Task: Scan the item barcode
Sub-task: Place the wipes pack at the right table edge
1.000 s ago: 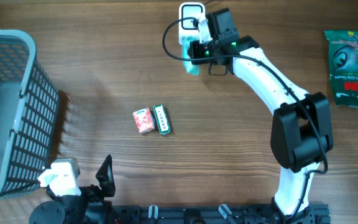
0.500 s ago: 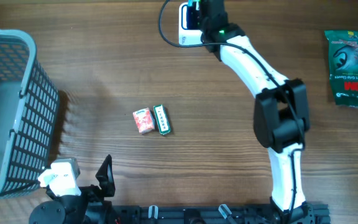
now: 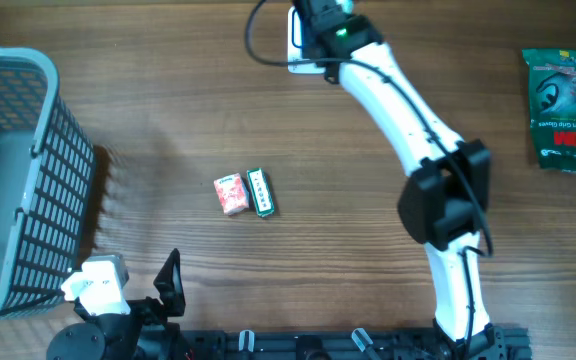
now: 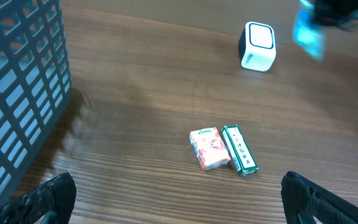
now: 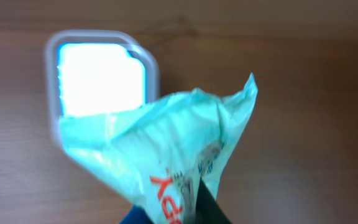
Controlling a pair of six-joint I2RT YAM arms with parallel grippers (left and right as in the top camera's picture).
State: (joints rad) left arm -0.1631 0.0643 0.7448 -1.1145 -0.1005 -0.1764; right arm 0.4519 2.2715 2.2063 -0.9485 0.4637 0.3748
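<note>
The teal packet (image 5: 166,146) looks like thin, crinkly film: light, soft and probably slippery, so it will likely flop and fold rather than keep a flat face. It fills the centre of the right wrist view, pinched at its lower edge by the right gripper (image 5: 201,202), whose jaws are closed narrow on the film. It overlaps the lower right corner of the lit window of the scanner (image 5: 101,78); whether the two touch cannot be told. A hold on a sealed edge (where the film is doubled) seems safest, leaving the printed face free. The left gripper (image 4: 178,186) stands wide and empty at the bottom of its view. No barcode can be made out. Only upside-down red lettering shows, and the frame cuts off the packet's bottom. At top centre of the overhead view the right arm (image 3: 398,100) hides the packet almost wholly, and the left wrist view gives it only as a blur at upper right.
</note>
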